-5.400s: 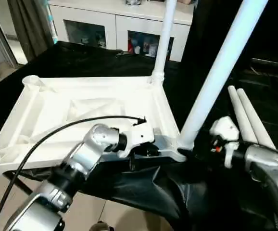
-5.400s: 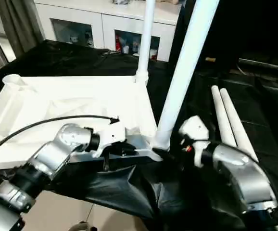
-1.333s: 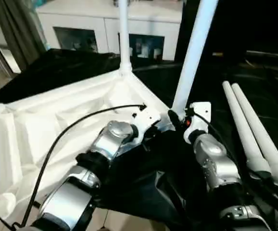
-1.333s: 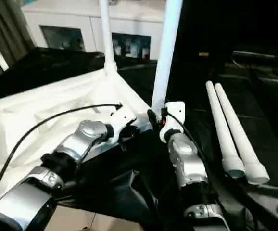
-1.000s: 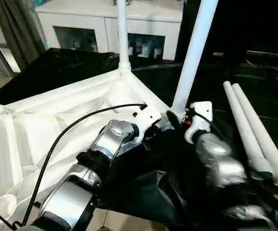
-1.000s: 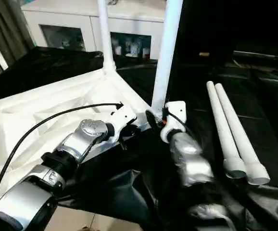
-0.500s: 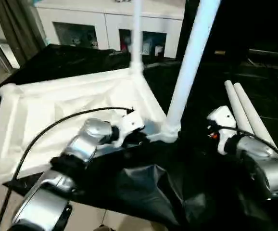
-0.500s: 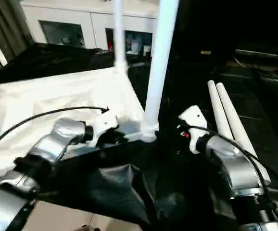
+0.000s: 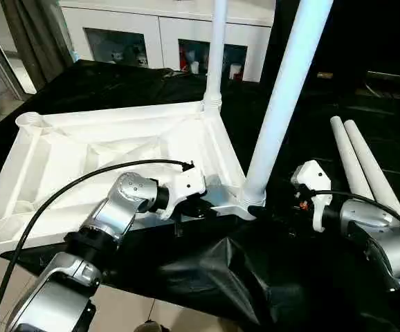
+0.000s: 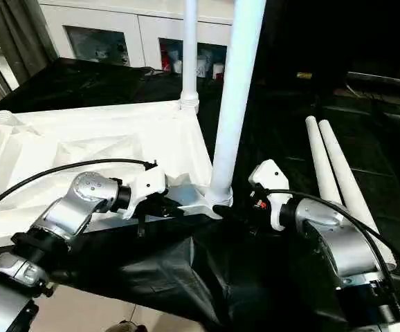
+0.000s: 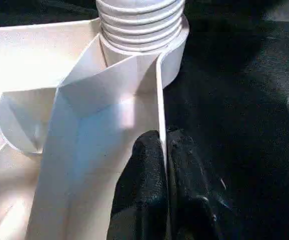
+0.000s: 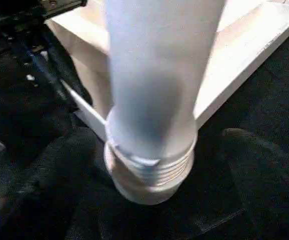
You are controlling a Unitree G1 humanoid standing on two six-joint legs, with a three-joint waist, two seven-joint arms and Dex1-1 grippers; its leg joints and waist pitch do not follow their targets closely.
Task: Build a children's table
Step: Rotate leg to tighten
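Note:
The children's table lies upside down on a black cloth: a white tabletop [image 9: 117,149] with its ribbed underside up. Two white legs stand upright in its right-hand corners, the far leg [image 9: 217,48] and the near leg [image 9: 283,104]. Two loose legs [image 9: 356,166] lie side by side on the right. My left gripper [image 9: 193,207] is shut on the tabletop's near rim beside the near leg's socket, and its fingers [image 11: 144,165] pinch the thin wall. My right gripper [image 10: 238,207] stands open a little to the right of the near leg's threaded base [image 12: 152,170].
A white cabinet [image 9: 138,41] with glass doors stands behind the table. Grey curtains [image 9: 41,34] hang at the far left. The black cloth [image 9: 207,270] bunches and hangs over the near edge. A black cable [image 9: 61,190] arcs over my left forearm.
The tabletop has swung round with my left gripper still on its rim. My right gripper has drawn back from the near leg's base and stands a little to its right.

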